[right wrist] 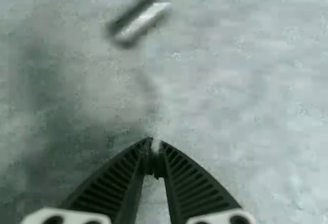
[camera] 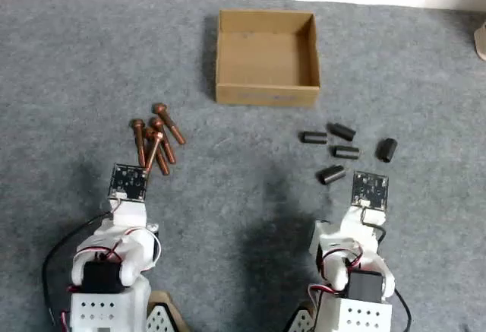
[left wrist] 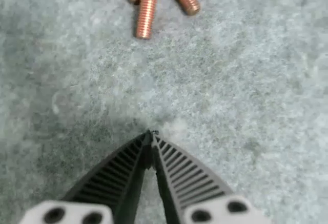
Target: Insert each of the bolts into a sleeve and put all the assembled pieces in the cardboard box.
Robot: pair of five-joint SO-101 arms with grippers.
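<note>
Task not begun. Five copper bolts [camera: 140,140] heaped on worktop [camera: 243,195] ahead of left arm. Five black sleeves [camera: 346,151] scattered ahead of right arm, none joined. No piece yet in cardboard box [camera: 266,95]. Left gripper [left wrist: 152,138] closed, empty; right gripper [right wrist: 153,147] likewise. All assembly remains.

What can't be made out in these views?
High view: copper-coloured metal bolts overlap in a heap, so their count is unsure.
Left wrist view: the bolts' heads are cut off by the picture's edge.
High view: black cylindrical sleeves are too small to show their bores.
</note>
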